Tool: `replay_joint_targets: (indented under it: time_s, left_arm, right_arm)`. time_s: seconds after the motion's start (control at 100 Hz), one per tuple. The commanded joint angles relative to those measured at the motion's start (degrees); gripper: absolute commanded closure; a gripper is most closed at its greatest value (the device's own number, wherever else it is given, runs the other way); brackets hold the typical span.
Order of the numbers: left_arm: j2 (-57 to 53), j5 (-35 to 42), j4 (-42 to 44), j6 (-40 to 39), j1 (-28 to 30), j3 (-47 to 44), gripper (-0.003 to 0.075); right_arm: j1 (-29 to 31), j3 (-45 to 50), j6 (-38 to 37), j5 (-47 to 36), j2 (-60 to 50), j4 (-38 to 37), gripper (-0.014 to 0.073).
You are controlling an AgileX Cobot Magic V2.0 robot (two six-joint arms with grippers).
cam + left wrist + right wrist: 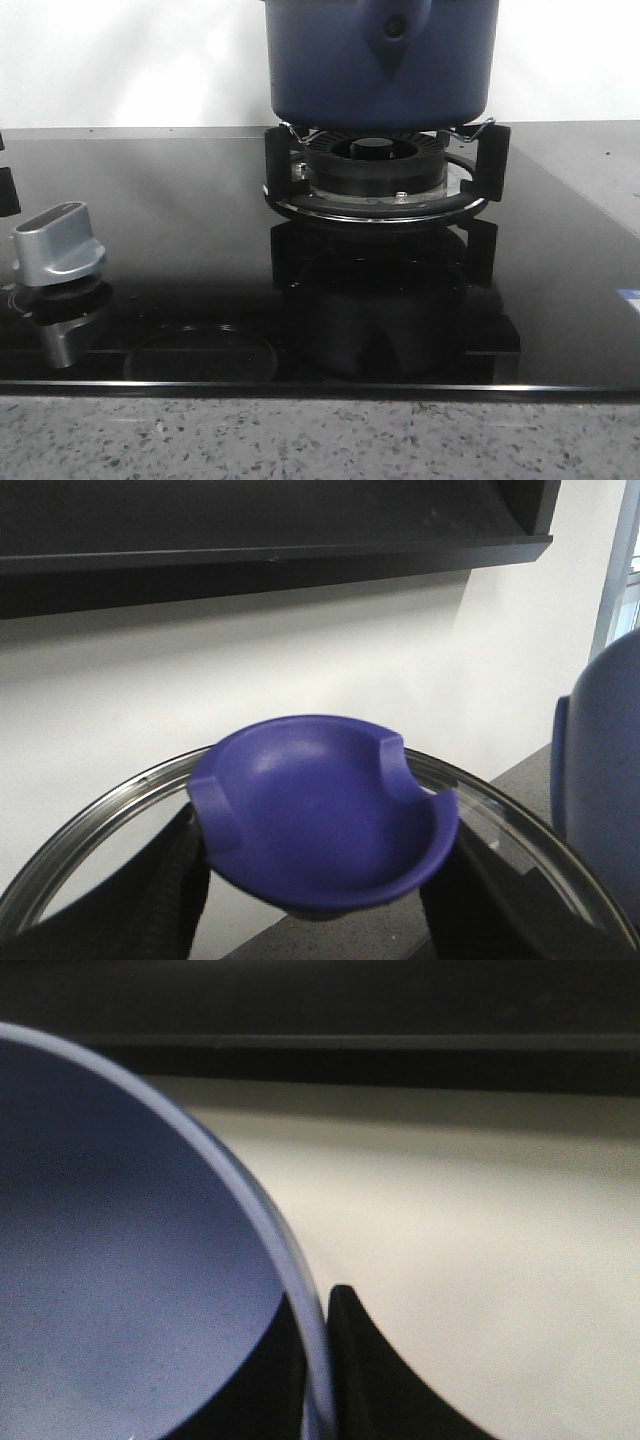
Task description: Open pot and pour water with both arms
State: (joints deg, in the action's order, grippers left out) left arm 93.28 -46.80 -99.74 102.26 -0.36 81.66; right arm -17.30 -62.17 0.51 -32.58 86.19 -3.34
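The dark-blue pot (380,60) sits at the top of the front view, its base level with the burner's support tips; I cannot tell if it rests on them. Neither gripper shows in that view. In the left wrist view my left gripper (320,880) is shut on the blue knob (325,810) of a glass lid with a metal rim (90,820), held clear of the pot (605,780). In the right wrist view my right gripper (318,1360) is shut on the rim of a separate blue vessel, one finger inside and one outside.
A black gas burner with a pan support (375,165) stands on the black glass hob (180,200). A silver stove knob (58,245) is at the left. A speckled counter edge (300,440) runs along the front. A dark shelf (250,530) hangs on the white wall.
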Motion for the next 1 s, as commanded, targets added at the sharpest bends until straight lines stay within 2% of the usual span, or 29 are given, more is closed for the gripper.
replay_joint_targets:
  time_s: [0.0,0.09,0.25,0.72,0.99]
  left_arm:
    - [-3.32,-2.25,-6.19,-0.57,0.03,2.32,0.0510]
    - [-3.32,-2.25,-6.19,-0.57,0.03,2.32,0.0510]
    - [-3.32,-2.25,-6.19,-0.57,0.03,2.32,0.0510]
    - [-3.32,-2.25,-6.19,-0.57,0.03,2.32,0.0510]
    - [-3.32,-2.25,-6.19,-0.57,0.03,2.32,0.0510]
  right_arm:
    - [0.13,-0.95,2.74,-10.01,-1.99,-0.18,0.0639]
    - [0.13,-0.95,5.32,-11.84,-1.32,-0.07,0.0639]
    - [0.13,-0.95,5.32,-12.40,-0.67,0.44,0.0639]
    - [0.13,-0.95,5.32,-22.31,-0.58,3.34,0.0639]
    - [0.13,-0.95,5.32,-23.14,-0.58,3.34,0.0639]
